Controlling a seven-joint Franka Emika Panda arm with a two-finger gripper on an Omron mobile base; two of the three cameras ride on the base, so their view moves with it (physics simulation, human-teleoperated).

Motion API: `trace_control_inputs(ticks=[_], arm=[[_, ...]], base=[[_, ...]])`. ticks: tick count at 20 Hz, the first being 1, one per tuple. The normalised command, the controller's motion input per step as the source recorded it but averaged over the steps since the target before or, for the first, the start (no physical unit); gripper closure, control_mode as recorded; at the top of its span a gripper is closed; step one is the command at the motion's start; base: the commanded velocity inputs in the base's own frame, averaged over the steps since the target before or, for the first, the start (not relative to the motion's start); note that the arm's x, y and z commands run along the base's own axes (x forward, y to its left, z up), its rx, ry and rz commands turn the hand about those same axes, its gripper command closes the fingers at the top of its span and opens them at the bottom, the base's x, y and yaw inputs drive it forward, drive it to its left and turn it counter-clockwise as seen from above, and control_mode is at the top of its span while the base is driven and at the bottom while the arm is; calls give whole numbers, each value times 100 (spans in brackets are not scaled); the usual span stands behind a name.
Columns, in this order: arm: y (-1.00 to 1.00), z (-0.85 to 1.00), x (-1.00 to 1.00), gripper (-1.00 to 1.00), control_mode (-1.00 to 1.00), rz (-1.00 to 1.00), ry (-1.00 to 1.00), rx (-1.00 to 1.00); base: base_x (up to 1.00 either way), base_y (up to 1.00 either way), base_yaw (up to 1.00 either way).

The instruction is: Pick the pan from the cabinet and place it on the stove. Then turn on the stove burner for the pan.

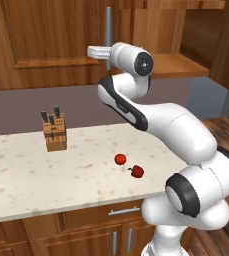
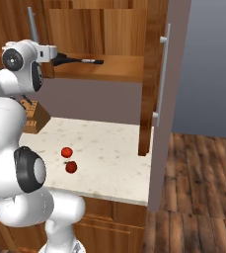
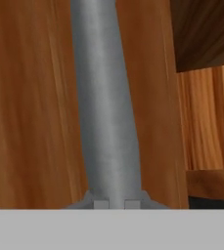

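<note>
One cabinet (image 2: pixel 104 34) door (image 2: pixel 156 99) is standing wide open, leaving open room over its shelf, where the pan (image 2: pixel 77 61) is lying by the front edge. The gripper (image 1: pixel 107 51) is in front of the other door's bar handle (image 3: pixel 106 107).

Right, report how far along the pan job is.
Done: the right door of the reddish-brown wooden wall cabinet stands open. In hand: nothing; the gripper is in front of the left door's grey vertical bar handle. Left: lifting out the black pan, whose long thin handle shows on the shelf, stove placement, burner on.
</note>
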Motion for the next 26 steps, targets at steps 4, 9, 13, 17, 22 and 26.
trace_control_inputs(ticks=[4, 9, 13, 17, 22, 26], arm=[[0, 0, 0, 100, -100, 0, 0, 0], [18, 0, 0, 100, -100, 0, 0, 0], [55, 0, 0, 100, -100, 0, 0, -2], [50, 1, -8, 100, -100, -2, 0, -3], [56, 4, -24, 100, -100, -5, 0, -4], [52, 2, -47, 100, -100, -5, 0, -2]], base=[[0, 0, 0], [0, 0, 0], [0, 0, 0], [0, 0, 0], [0, 0, 0], [0, 0, 0]])
